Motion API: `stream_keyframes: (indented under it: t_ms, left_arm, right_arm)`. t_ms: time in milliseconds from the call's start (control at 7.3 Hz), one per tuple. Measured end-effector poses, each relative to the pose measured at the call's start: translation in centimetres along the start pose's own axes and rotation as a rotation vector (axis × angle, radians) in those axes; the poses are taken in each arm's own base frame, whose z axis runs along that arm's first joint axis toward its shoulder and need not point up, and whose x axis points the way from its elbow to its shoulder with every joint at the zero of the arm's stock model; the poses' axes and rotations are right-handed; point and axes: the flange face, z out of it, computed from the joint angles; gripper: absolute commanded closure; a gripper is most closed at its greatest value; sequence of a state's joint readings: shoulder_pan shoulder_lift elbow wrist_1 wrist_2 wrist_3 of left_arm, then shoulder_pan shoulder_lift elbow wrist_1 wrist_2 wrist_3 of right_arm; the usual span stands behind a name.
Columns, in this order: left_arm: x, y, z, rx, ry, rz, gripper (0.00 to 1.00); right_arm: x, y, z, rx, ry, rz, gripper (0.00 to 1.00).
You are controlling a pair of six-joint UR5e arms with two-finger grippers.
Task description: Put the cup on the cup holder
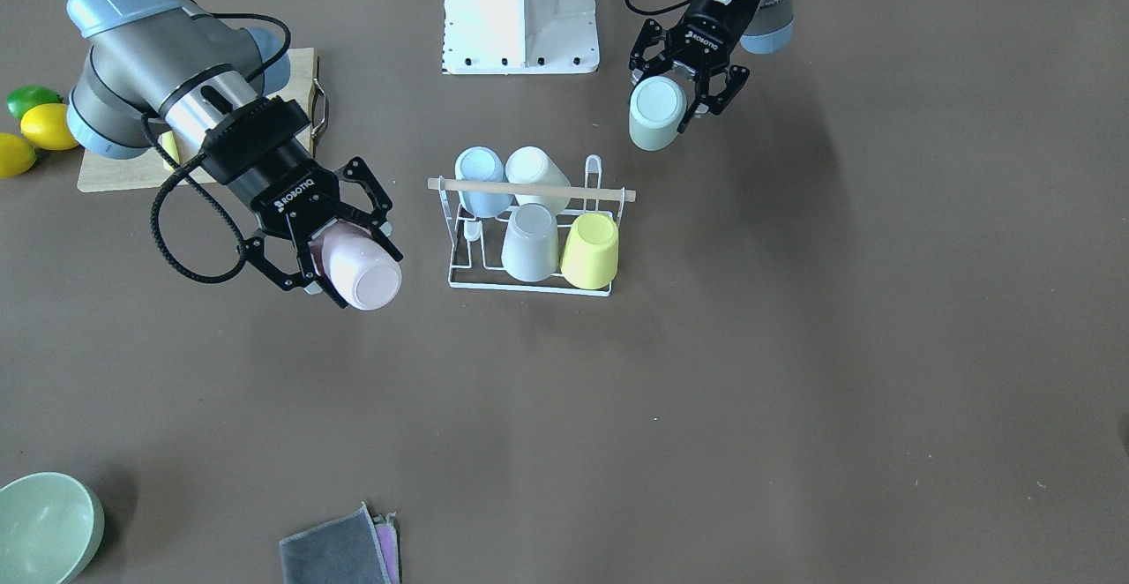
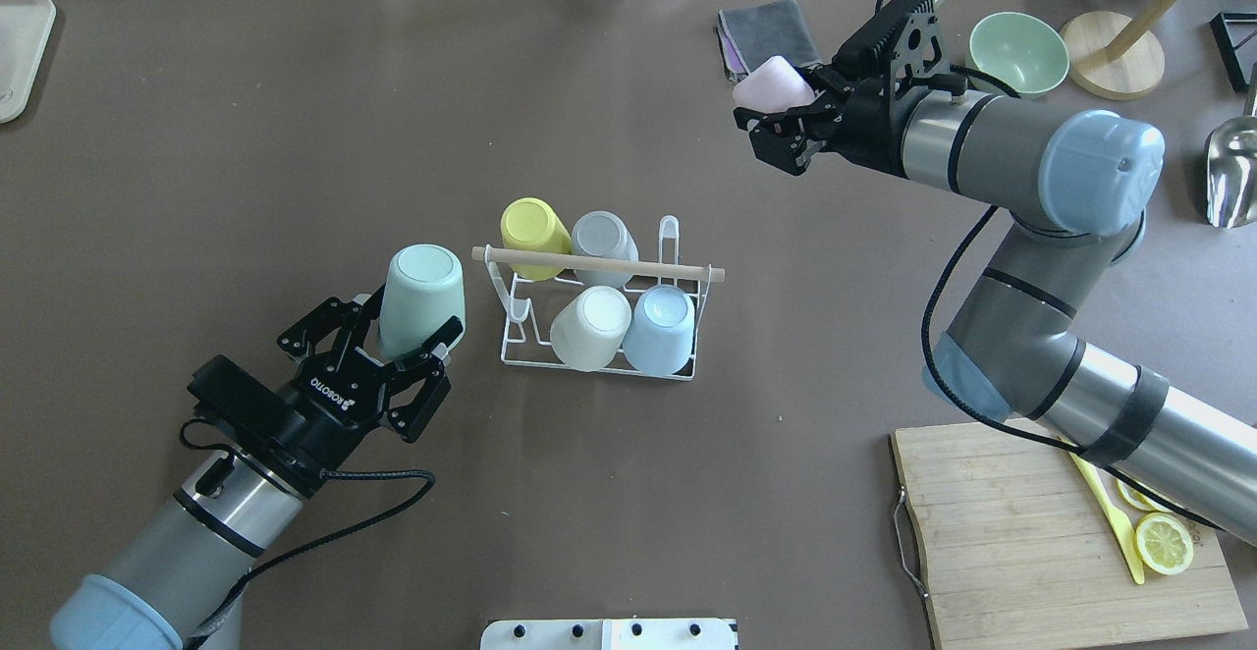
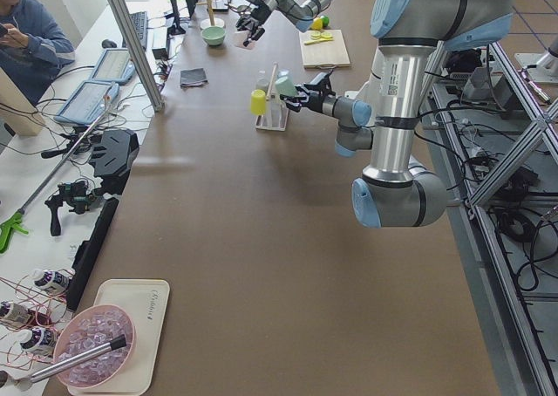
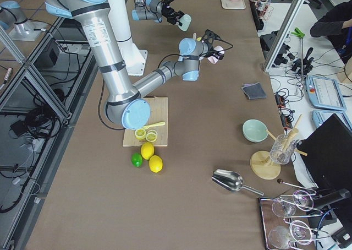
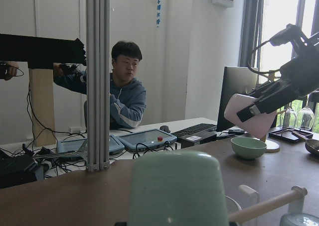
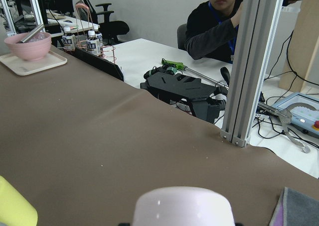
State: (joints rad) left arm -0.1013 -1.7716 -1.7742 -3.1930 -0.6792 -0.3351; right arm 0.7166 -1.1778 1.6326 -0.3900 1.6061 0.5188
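The white wire cup holder (image 2: 599,263) with a wooden rod handle stands mid-table, also in the front view (image 1: 529,188). It holds a yellow (image 2: 535,226), a grey (image 2: 604,235), a white (image 2: 589,326) and a light blue cup (image 2: 660,326), all upside down. My left gripper (image 2: 412,321) is shut on a mint green cup (image 2: 422,292), just left of the holder and clear of it (image 1: 657,112). My right gripper (image 2: 778,100) is shut on a pink cup (image 2: 774,83), held in the air far right of the holder (image 1: 362,271).
A green bowl (image 2: 1016,51) and folded grey cloths (image 2: 766,31) lie beyond my right gripper. A wooden cutting board (image 2: 1011,532) with a lemon slice is at near right. A metal scoop (image 2: 1232,174) lies far right, a tray (image 2: 20,51) far left.
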Motion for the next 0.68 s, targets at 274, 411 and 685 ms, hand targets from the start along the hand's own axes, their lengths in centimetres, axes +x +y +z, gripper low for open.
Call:
stream_keyframes:
  t_ms: [274,411,685]
  left_arm:
    - [1.7,0.0,0.2,0.006,-0.014,0.029,0.51]
    - [2.5,0.1,0.8,0.011,-0.015,0.051,0.51]
    - [4.2,0.6,2.4,0.02,-0.016,0.059,0.51]
  right_arm:
    - [0.0,1.8,0.3,0.11,-0.002,0.004,1.0]
    - [0.5,2.6,0.3,0.154,0.002,0.009,1.0]
    - [0.2,3.2,0.3,0.226,0.014,0.02,1.0]
